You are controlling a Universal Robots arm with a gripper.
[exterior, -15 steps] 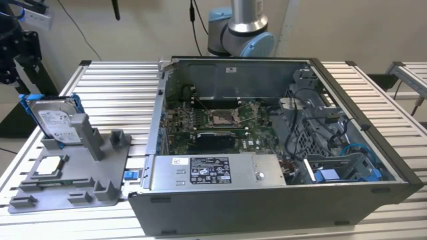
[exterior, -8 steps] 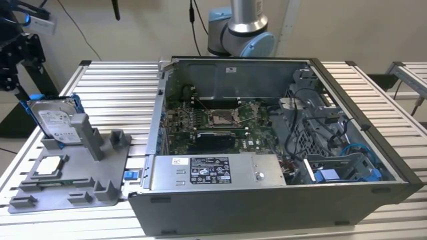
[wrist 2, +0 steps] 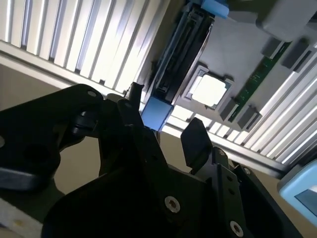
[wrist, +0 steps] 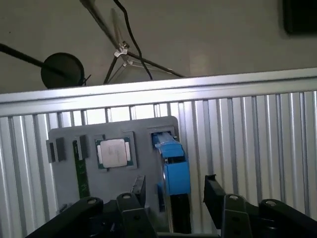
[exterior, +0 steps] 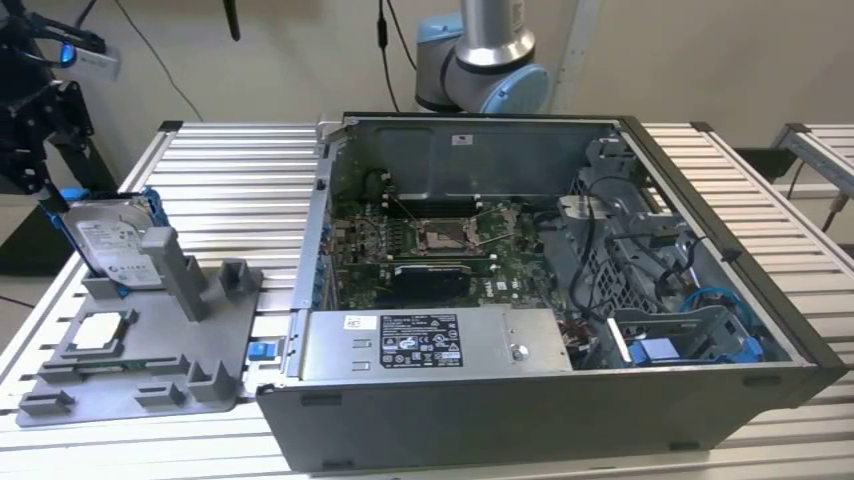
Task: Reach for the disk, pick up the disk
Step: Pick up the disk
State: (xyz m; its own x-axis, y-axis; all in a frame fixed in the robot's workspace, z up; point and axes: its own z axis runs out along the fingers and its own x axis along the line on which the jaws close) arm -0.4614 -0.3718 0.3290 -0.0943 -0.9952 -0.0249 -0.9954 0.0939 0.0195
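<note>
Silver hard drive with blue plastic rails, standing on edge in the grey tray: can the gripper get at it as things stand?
Probably yes. In the first wrist view the open gripper straddles the silver hard drive at its blue-railed edge, a finger on either side, nothing in between.

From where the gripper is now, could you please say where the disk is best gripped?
Probably across its two flat faces near the upper blue-railed edge, coming down from above: the disk stands on edge in the grey fixture, upper part exposed.
</note>
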